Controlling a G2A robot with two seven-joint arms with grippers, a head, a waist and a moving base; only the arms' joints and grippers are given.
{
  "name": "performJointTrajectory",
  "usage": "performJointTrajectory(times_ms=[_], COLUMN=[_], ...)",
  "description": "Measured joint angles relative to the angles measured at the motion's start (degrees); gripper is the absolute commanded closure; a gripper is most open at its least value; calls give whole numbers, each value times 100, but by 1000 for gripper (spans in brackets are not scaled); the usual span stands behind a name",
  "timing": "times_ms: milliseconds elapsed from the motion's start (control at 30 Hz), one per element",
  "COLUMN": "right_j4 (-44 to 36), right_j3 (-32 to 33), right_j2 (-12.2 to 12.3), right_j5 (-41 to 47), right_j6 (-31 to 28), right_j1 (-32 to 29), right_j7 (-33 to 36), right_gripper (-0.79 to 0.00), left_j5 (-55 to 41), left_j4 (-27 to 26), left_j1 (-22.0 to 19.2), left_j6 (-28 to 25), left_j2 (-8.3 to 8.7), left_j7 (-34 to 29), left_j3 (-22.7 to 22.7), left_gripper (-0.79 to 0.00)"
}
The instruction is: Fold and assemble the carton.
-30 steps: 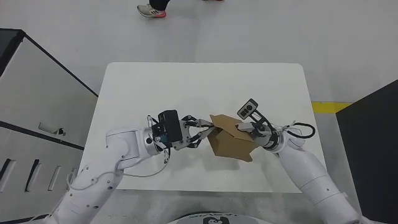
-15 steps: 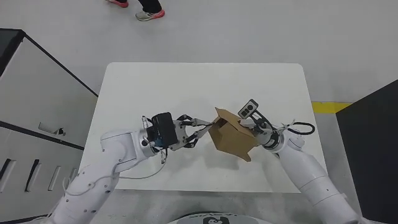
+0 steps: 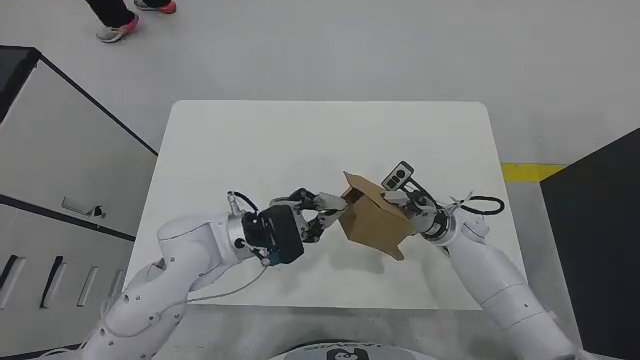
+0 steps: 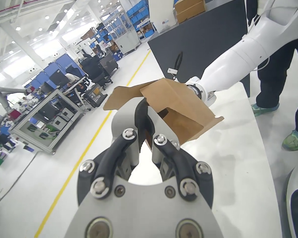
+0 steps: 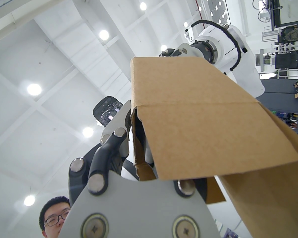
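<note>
I have the carton (image 3: 372, 220) lifted clear of the table (image 3: 250, 145). It is tilted, a little right of the table's middle and over the half nearer the robot, and it hangs between the two hands.

My left hand (image 3: 325, 207) meets it from the left. In the left wrist view its two fingers (image 4: 125, 120) stand shut together with no card between them, so I read it as pressing against the edge of the carton's open end (image 4: 170, 116). That end faces the left wrist camera and is dark inside. A loose flap (image 4: 121, 97) splays outward beside the fingers, and a second one juts down toward the table.

My right hand (image 3: 408, 210) grips the opposite side. In the right wrist view one finger sits outside a side wall and the other inside it, pinching the card between them.

The carton's body is squared up into a tube, and the end at the left hand is not yet folded shut.
</note>
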Motion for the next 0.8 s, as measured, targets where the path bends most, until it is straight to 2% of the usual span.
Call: performJointTrajectory(times_ms=[300, 533, 800], right_j4=[8, 8, 8], right_j3=[-12, -12, -12], right_j2=[-7, -7, -7], right_j5=[-9, -9, -9], right_j6=[61, 60, 60], right_j1=[14, 14, 14], right_j7=[76, 74, 74], right_gripper=[0, 0, 0], left_j5=[-14, 336, 821], left_j4=[0, -357, -434], left_j1=[9, 81, 19], left_j6=[69, 168, 111], left_j2=[-4, 33, 33], left_j7=[-15, -192, -173], left_j3=[-5, -197, 128], left_gripper=[0, 0, 0])
